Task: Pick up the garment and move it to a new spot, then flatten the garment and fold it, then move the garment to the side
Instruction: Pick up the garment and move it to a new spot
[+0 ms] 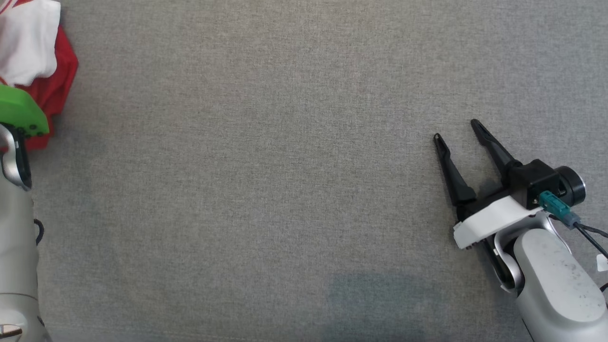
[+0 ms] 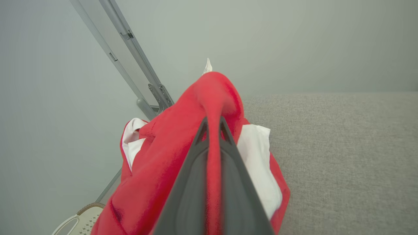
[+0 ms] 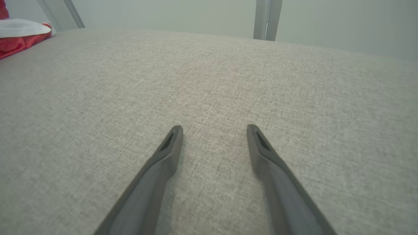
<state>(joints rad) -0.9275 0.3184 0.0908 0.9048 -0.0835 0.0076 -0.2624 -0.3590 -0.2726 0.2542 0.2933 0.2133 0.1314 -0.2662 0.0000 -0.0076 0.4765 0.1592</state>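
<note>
step: pick-up | garment (image 1: 52,80): red-and-white heap, far left corner of grey counter (image 1: 285,166) | left gripper (image 2: 214,120): pinching a red fold | right gripper (image 1: 456,132): spread, empty, well apart to the right | next, likely: left arm carries it rightward

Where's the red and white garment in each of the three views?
Head view: garment in the top left corner, partly behind the arm's green cover.
Left wrist view: centre, a red fold pinched in the shut left pincer.
Right wrist view: top left corner, small.
Shared landmark: the grey fabric surface, beside the garment in all three.
</note>
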